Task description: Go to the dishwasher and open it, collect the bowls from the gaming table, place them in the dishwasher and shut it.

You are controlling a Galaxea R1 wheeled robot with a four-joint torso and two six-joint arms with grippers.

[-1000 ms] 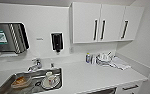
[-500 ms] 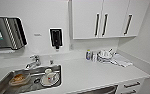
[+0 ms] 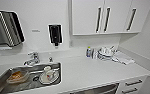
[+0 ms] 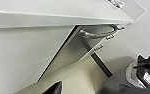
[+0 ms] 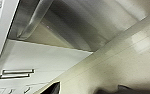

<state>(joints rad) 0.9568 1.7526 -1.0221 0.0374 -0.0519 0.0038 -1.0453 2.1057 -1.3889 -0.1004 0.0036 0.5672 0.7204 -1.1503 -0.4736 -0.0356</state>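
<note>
The dishwasher (image 3: pixel 102 90) shows as a dark and steel strip under the counter's front edge. In the left wrist view its brushed steel front (image 4: pixel 73 55) slants below the counter, with the curved bar handle (image 4: pixel 98 33) at its top. A dark gap runs along the door's edge; I cannot tell how far the door stands out. The right wrist view is close under the bar handle (image 5: pixel 33 21) and steel front (image 5: pixel 73 27). A dark fingertip (image 4: pixel 53 88) pokes in at the left wrist picture's edge, and another dark fingertip (image 5: pixel 52 89) at the right's. The bowls and the gaming table are out of view.
A white counter (image 3: pixel 91 70) holds a steel sink (image 3: pixel 6 80) with a tap (image 3: pixel 32 60), a white cup on a plate (image 3: pixel 48 75) and a brownish dish (image 3: pixel 17 76). A rack of white dishes (image 3: pixel 106 53) and a bottle (image 3: pixel 89 52) stand at the back. White drawers (image 3: pixel 132 86) sit right of the dishwasher.
The whole head picture has shifted slightly, so the camera has moved. Nothing on the counter or in the sink has moved.
</note>
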